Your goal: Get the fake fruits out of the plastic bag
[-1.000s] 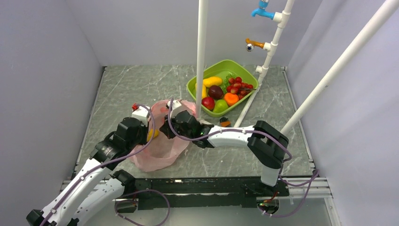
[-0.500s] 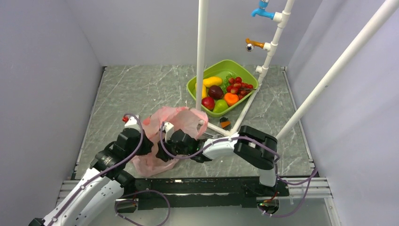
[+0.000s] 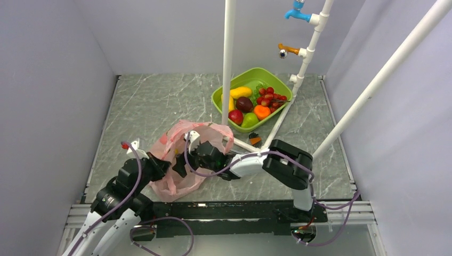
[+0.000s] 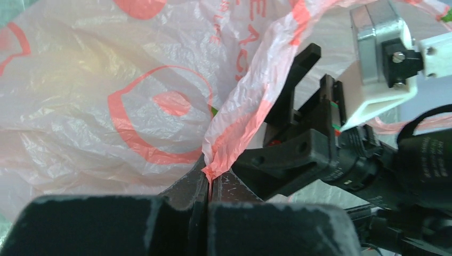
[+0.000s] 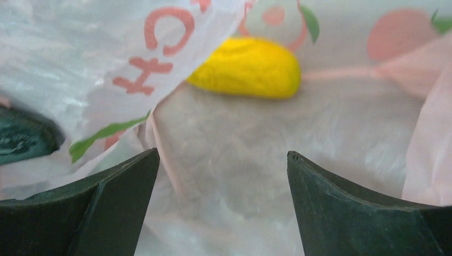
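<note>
Retrieval of the fruit from the held-open bag looks to be the step in hand. From the top external camera, the pink plastic bag (image 3: 170, 184) lies crumpled on the marbled surface (image 3: 149, 101) just in front of the arms, its far right edge close to the green tub (image 3: 241, 128) at the back. The left hand (image 3: 159, 166) sits at the bag's near-left edge and the right hand (image 3: 180, 164) reaches in from the right, its tip sunk in the film; neither grip can be read from up here. In the left wrist view, the left hand (image 4: 207, 184) is closed tight on a twisted fold of the bag's rim (image 4: 234, 122), lifting it, with the right hand's (image 4: 298, 106) black fingers just beyond that fold. In the right wrist view, the right hand (image 5: 224, 176) is spread wide and holds nothing, one finger at each lower corner. A yellow fruit (image 5: 245, 66) lies ahead of it inside the bag, roughly centred between the fingers but apart from them, with a printed flap of film (image 5: 106, 69) draped over its left end. To do this well, the left hand should hold the rim high and taut, while the right goes straight forward until its fingers flank the fruit, then closes on fruit alone. Loose film caught between finger and fruit seems the likeliest way to spoil the grip.
</note>
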Robot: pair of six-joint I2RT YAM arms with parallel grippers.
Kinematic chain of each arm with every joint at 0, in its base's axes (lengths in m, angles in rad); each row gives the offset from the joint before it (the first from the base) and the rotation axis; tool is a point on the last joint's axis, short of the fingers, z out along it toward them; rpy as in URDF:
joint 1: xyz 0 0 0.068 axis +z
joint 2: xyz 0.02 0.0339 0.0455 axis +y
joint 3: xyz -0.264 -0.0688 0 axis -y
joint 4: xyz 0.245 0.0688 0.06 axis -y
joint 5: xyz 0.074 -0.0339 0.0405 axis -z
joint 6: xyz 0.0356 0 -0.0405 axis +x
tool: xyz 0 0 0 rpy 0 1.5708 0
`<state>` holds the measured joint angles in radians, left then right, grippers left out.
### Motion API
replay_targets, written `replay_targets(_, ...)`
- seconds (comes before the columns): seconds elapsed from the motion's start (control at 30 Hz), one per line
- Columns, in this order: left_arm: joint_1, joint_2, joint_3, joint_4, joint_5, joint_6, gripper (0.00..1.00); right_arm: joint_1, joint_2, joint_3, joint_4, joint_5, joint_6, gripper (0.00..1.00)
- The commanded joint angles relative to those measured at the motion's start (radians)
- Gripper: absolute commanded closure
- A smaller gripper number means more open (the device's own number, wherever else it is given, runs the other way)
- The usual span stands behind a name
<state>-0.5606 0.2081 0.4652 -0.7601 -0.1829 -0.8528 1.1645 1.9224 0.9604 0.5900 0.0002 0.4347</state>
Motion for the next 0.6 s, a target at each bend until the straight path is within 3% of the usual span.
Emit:
replay_targets(0.0, -0.004, -0.024, 0.067, 0.035, -0.045, 0.032, 1.0, -0.009, 0.036, 0.09, 0.13, 0.005, -0.221, 0.07)
replay_targets(0.17, -0.004, 0.019, 0.081, 0.024, -0.04, 0.06, 1.0, -0.071, 0.076, 0.139, 0.153, -0.125, -0.335, 0.06)
replay_targets(0.33, -0.003, 0.048, 0.094, 0.036, -0.054, 0.086, 1.0, -0.138, 0.158, 0.198, 0.197, -0.331, -0.288, 0.06)
replay_targets(0.57, -0.004, 0.066, 0.105, 0.029, -0.046, 0.102, 1.0, -0.138, 0.277, 0.333, 0.193, -0.419, -0.277, 0.05)
